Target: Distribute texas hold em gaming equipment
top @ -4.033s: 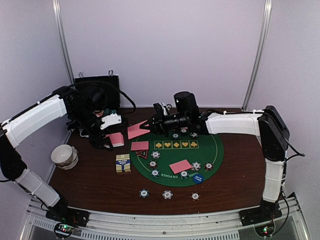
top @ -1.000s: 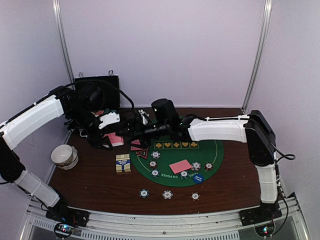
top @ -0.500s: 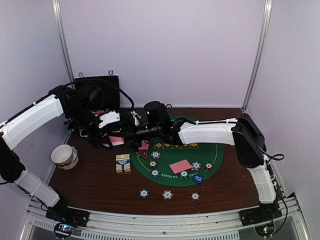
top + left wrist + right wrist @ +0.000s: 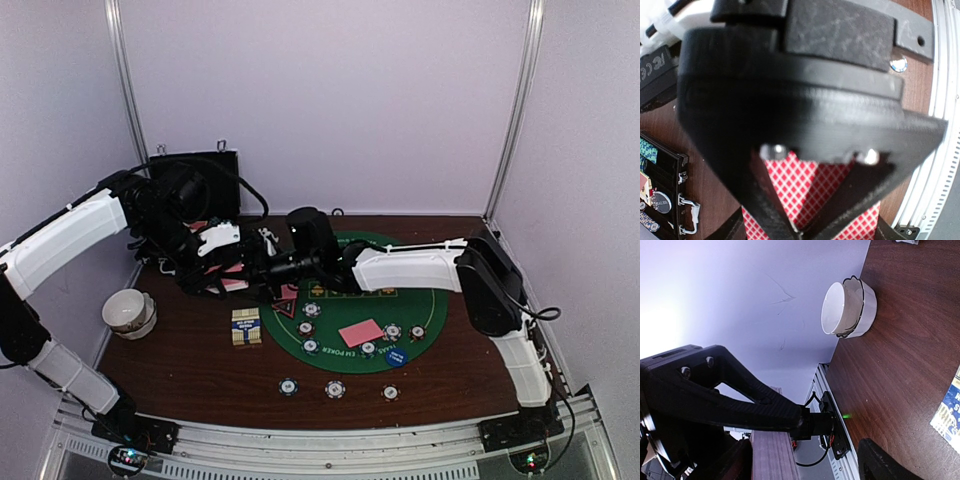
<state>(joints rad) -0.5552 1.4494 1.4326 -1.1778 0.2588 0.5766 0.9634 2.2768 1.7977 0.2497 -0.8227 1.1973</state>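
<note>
Dark wood table (image 4: 180, 370), green felt mat (image 4: 350, 310), poker chips (image 4: 335, 389), lilac walls (image 4: 330, 100)

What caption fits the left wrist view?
Left pincer shut on red-checked playing cards above the brown table.

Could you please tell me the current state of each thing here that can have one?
Left tool: shut on the playing cards.
Right tool: open.
Black case: open.
White bowl: upright.
Card on the green mat: face down.
</note>
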